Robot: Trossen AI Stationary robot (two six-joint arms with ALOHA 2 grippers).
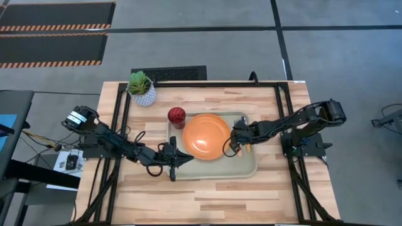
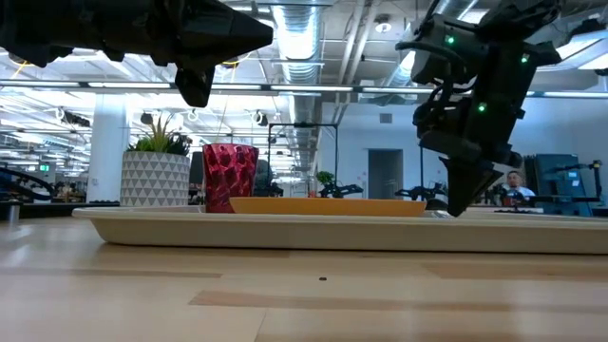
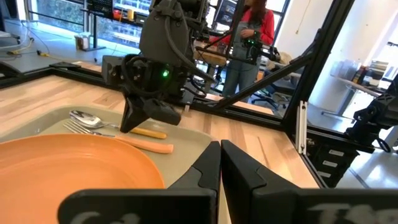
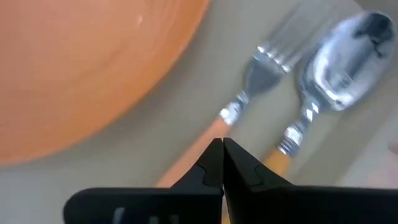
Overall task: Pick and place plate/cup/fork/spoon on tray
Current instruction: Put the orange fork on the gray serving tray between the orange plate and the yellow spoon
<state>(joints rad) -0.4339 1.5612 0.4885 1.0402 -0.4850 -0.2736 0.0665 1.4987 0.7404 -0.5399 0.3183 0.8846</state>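
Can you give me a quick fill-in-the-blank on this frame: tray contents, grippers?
1. The plate lies on the ___.
2. Fork and spoon lie side by side, beside the ___.
3. The right gripper is ___, just above the fork's handle.
4. The cup stands at the tray's corner nearest the ___.

Missing: tray; plate; shut; plant

Under my right jaws the fork (image 4: 249, 93) and spoon (image 4: 329, 68) lie flat, side by side on the beige tray (image 1: 242, 168). The orange plate (image 1: 206, 135) rests beside them on the tray, between my 2 jaw sets. The red cup (image 1: 176, 117) stands upright on the tray's corner, beyond my left jaws.
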